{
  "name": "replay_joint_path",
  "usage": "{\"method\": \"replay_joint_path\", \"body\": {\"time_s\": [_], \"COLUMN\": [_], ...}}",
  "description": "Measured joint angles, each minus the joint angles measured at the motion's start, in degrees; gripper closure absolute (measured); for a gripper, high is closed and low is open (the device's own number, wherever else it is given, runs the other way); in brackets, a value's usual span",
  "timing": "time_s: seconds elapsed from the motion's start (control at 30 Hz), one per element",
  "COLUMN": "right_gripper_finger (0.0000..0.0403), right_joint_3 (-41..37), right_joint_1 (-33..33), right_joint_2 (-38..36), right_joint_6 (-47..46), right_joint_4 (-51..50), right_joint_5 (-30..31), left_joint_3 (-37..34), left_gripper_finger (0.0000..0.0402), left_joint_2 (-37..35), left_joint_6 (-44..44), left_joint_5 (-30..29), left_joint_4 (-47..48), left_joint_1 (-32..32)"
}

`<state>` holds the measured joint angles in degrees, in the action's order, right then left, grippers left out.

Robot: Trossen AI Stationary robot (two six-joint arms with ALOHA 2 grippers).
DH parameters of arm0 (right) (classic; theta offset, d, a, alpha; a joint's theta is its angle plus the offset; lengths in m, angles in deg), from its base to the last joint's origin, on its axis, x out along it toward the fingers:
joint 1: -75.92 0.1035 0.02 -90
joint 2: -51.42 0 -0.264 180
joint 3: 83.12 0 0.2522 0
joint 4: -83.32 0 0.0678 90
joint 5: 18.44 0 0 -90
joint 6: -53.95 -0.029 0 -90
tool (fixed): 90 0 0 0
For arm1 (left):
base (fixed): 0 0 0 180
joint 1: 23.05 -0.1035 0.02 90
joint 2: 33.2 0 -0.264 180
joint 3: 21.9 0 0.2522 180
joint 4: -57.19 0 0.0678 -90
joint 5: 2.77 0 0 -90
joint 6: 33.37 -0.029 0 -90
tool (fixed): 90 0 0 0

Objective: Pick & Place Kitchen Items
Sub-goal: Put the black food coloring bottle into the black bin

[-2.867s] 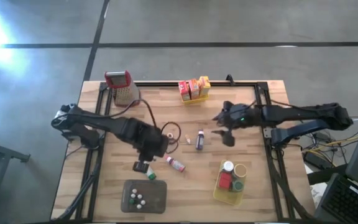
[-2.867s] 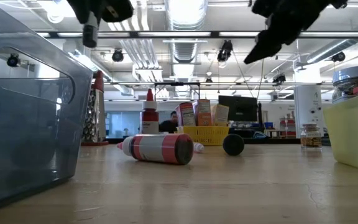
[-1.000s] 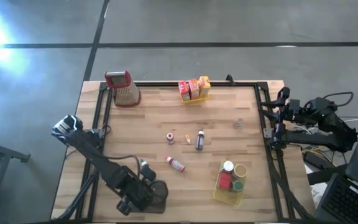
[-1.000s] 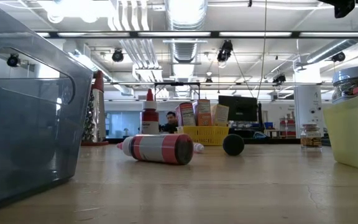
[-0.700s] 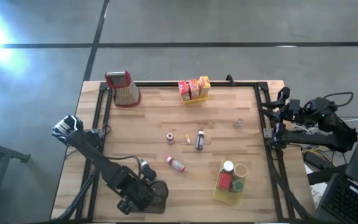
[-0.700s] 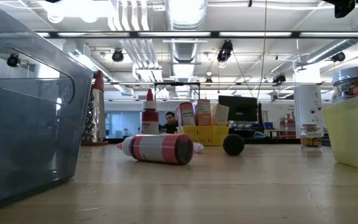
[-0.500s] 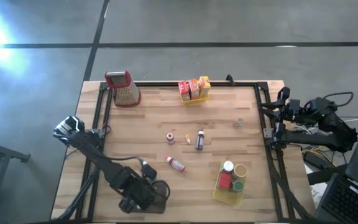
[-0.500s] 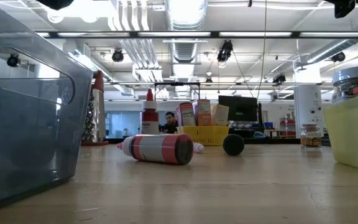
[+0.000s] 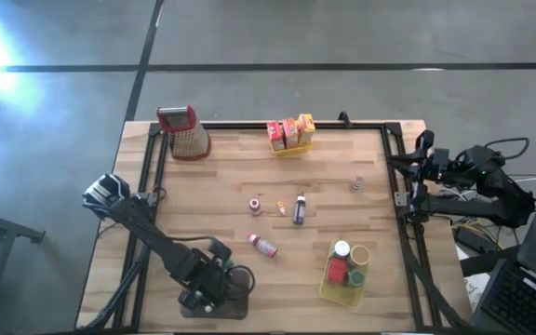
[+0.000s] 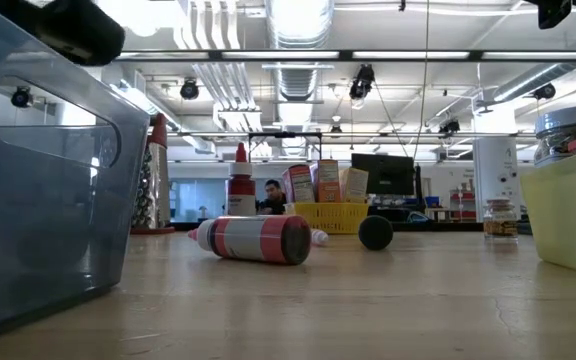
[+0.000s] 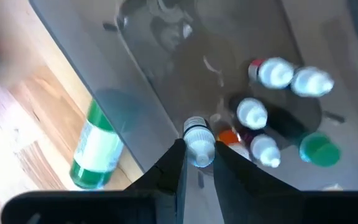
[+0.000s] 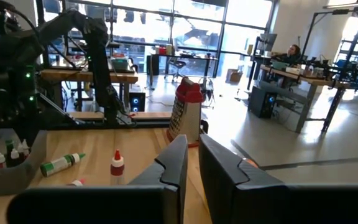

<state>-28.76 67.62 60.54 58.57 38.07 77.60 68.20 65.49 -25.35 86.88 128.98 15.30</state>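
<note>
My left gripper [image 9: 205, 292] hangs over the grey tray [image 9: 241, 290] at the near left, shut on a small white-capped bottle [image 11: 197, 134]. Several more small bottles, white-capped [image 11: 252, 113] and one green-capped [image 11: 319, 150], stand in the tray. A green bottle [image 11: 95, 149] lies on its side on the table beside the tray wall. A red-and-white bottle [image 9: 262, 245] lies on its side mid-table, and a dark bottle [image 9: 299, 209] lies farther off. My right gripper [image 12: 192, 163] waits at the table's right edge, level, shut on nothing. My left gripper pinches the small bottle at its capped top [image 11: 198, 144] between its two fingers [image 11: 178, 163]. The fingers come from above, pointing down. The bottle stands upright in the hold, cap up, over the tray floor; whether its base touches the tray I cannot tell.
A grater [image 9: 182, 130] stands at the far left. A yellow basket of boxes [image 9: 289, 133] sits at the far edge, and a yellow basket with jars [image 9: 345, 265] at the near right. A little jar [image 9: 357, 184] and one small bottle [image 9: 255, 205] stand mid-table, and another small bottle lies there.
My left gripper has sunk toward the grey tray with the small bottle and moved toward the table's near edge; its dark body now shows at the top left of the low view.
</note>
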Motion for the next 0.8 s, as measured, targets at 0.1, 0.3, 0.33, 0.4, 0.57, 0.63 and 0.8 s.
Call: {"method": "replay_joint_path", "body": {"time_s": [0.1,0.3,0.33,0.4,0.57,0.63,0.8], "right_gripper_finger": [0.0368,0.0366,0.0364,0.0359,0.0344,0.0337,0.0320], "right_joint_3": [0.0,0.0,0.0,0.0,0.0,0.0,0.0], "right_joint_1": [0.0,0.0,0.0,0.0,0.0,0.0,0.0], "right_joint_2": [0.0,0.0,0.0,0.0,0.0,0.0,0.0], "right_joint_6": [-0.1,0.1,0.1,-0.1,-0.1,0.1,0.0], "right_joint_4": [0.0,0.0,0.0,0.0,0.0,0.0,0.0], "right_joint_5": [0.0,0.0,0.0,0.0,0.0,0.0,0.0], "left_joint_3": [-1.6,-2.2,-2.4,-2.9,-4.7,-5.3,-5.5], "left_gripper_finger": [0.0335,0.0335,0.0335,0.0335,0.0335,0.0335,0.0335], "left_joint_2": [-0.2,-0.2,-0.2,-0.2,-0.2,-0.2,-0.2], "left_joint_6": [0.7,2.3,2.7,2.9,3.2,3.2,3.2], "left_joint_5": [0.5,0.8,0.9,1.8,3.0,3.1,4.0], "left_joint_4": [-0.3,-1.1,-1.1,-1.7,-3.8,-5.2,-6.6], "left_joint_1": [0.0,0.0,0.1,0.2,0.5,0.7,0.7]}}
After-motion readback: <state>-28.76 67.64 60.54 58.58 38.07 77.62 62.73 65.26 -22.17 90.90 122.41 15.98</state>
